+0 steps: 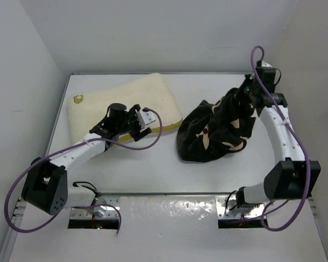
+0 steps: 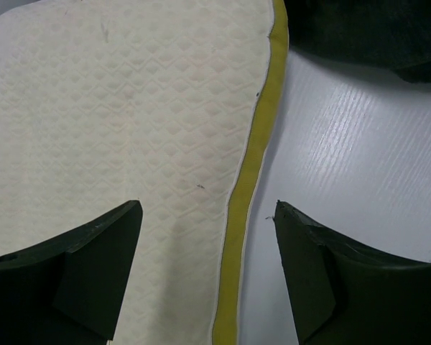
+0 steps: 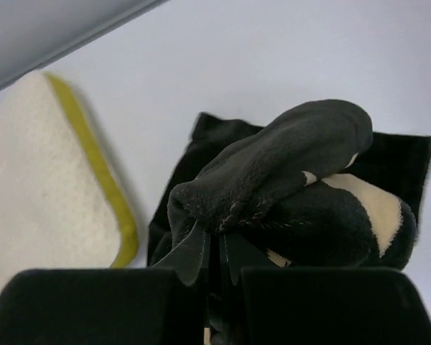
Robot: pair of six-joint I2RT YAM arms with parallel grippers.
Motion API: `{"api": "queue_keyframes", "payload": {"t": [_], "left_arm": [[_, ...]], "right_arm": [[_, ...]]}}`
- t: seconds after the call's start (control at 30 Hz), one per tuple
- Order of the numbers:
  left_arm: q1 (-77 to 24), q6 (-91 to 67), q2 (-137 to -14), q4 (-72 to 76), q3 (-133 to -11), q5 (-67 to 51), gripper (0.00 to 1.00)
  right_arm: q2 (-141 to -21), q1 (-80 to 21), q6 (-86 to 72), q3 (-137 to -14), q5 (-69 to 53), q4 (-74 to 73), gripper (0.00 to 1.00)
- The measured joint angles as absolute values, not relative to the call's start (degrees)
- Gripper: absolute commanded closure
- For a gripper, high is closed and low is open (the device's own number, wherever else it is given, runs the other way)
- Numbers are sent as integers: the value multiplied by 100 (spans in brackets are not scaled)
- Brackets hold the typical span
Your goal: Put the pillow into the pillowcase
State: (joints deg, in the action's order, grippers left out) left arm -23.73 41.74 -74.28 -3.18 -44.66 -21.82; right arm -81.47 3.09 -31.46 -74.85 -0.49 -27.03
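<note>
1. Pillow (image 1: 126,101): the cream cushion lies flat on the left half of the white table (image 1: 153,164), wholly outside the cover. Its quilted top faces up, and a small gold emblem (image 1: 78,99) sits near its far-left corner.
2. Yellow side band (image 2: 251,180): in the left wrist view this strip runs along the pillow's right edge, with bare table just beyond it.
3. Left tool (image 1: 145,120): it is spread wide and poised at the pillow's near-right edge. In the left wrist view (image 2: 205,215) it straddles the yellow band, one of the fingers (image 2: 93,266) over the cream top and the other over the bare table. Whether either finger touches the pillow cannot be told.
4. Pillowcase (image 1: 213,131): the black cover with tan motifs sits bunched on the right half of the table, just beside the pillow's right corner. Its far-right part is drawn upward into a peak.
5. Right tool (image 1: 245,95): it is pressed together, pinching a fold at the top of that peak. In the right wrist view (image 3: 217,248) dark fabric is gathered between the tips, and the rest drapes down to the table.
</note>
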Motion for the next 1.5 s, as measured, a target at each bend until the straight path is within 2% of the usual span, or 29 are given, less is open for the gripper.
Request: {"api": "queue_keyframes", "payload": {"t": [0.1, 0.3, 0.4, 0.53, 0.7, 0.87, 0.9, 0.93, 0.97, 1.0, 1.03, 1.1, 1.17, 1.23, 1.3, 1.33, 1.37, 1.4, 1.43, 1.47, 1.5], "left_arm": [[-2373, 4171, -7426, -318, -4464, -2121, 27], [-2373, 4165, -7424, -311, -4456, -2027, 26], [-2373, 4152, -7424, -309, -4456, -2021, 23], [-2373, 4139, -7424, -215, -4456, -2021, 23], [-2373, 4130, -7426, -156, -4456, -1999, 22], [-2373, 4134, -7441, -156, -4464, -1898, 21], [-2373, 4136, -7459, -154, -4471, -1892, 21], [-2373, 4139, -7481, -154, -4482, -1876, 19], [-2373, 4143, -7518, -154, -4504, -1865, 18], [-2373, 4147, -7553, -158, -4521, -1857, 17], [-2373, 4145, -7588, -174, -4545, -1855, 15], [-2373, 4141, -7642, -237, -4595, -1859, 13], [-2375, 4132, -7684, -303, -4648, -1868, 13], [-2386, 4130, -7725, -340, -4694, -1892, 12], [-2427, 4119, -7776, -416, -4759, -1940, 12], [-2456, 4101, -7815, -449, -4807, -1970, 22], [-2504, 4051, -7870, -499, -4875, -2016, 40], [-2558, 4023, -7922, -558, -4947, -2078, 64], [-2624, 3964, -7990, -611, -5028, -2143, 89], [-2694, 3951, -8062, -655, -5113, -2215, 92], [-2792, 3942, -8152, -681, -5199, -2309, 79]], "right_arm": [[-7915, -172, -3063, -7404, -95, -2434, 100], [-6447, -1186, -2571, -7347, -123, -1216, 100], [-5763, -1341, -2388, -7461, -137, -585, 100], [-5468, -1365, -2239, -7826, -163, 49, 100], [-6084, -1367, -2091, -8608, 23, 292, 100], [-7811, -1306, -2053, -9577, 681, -178, 98], [-8276, -1260, -2067, -9911, 829, -421, 85], [-8844, -1188, -2119, -10289, 956, -742, 64], [-9452, -1096, -2217, -10696, 1044, -1138, 19], [-10055, -1004, -2292, -11207, 1092, -1527, 2], [-10728, -893, -2322, -11775, 1055, -1922, 1], [-11911, -707, -2403, -12831, 989, -2827, 1], [-12610, -585, -2475, -13111, 893, -3413, 1], [-12658, -486, -2508, -12357, 882, -3819, 1], [-12178, -460, -2510, -10971, 875, -3778, 2], [-11917, -462, -2508, -10396, 838, -3677, 14], [-11437, -469, -2499, -9557, 812, -3667, 40], [-10945, -462, -2480, -8892, 709, -3568, 99], [-10471, -456, -2484, -8379, 604, -3500, 100], [-9885, -432, -2565, -7846, 489, -3323, 100], [-9310, -366, -2644, -7413, 377, -3166, 90]]}}
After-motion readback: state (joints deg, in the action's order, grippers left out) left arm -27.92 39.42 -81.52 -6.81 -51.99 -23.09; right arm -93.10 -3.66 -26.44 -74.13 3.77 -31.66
